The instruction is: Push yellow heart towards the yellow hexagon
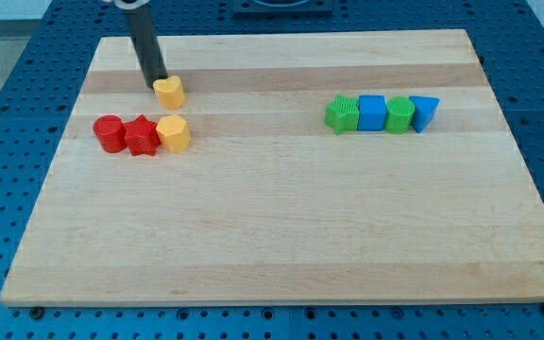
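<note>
The yellow heart point(169, 91) lies near the view's top left on the wooden board. My tip point(156, 85) touches its upper left side, with the dark rod rising up out of the view's top. The yellow hexagon point(174, 133) lies just below the heart, a short gap apart. It ends a row with the red star point(142, 136) and the red cylinder point(110, 133) to its left.
A row of blocks lies at the view's right: green star point(342, 113), blue cube point(372, 112), green cylinder point(399, 114), blue triangle point(424, 111). The board's edge point(281, 302) meets a blue perforated table.
</note>
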Tool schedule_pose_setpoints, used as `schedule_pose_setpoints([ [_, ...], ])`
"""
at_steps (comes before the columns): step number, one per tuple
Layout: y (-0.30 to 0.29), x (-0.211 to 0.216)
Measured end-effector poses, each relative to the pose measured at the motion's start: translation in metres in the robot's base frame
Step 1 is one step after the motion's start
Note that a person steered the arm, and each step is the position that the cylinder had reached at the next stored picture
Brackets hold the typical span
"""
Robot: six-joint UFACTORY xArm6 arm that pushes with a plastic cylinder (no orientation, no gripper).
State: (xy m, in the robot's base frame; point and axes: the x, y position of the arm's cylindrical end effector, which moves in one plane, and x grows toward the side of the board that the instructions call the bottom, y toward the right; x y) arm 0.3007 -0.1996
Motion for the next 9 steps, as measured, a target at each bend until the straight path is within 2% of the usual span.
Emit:
schedule_pose_setpoints([
  [2, -0.012, 0.017],
  [5, 0.061, 0.017],
  [9, 0.094, 0.033],
])
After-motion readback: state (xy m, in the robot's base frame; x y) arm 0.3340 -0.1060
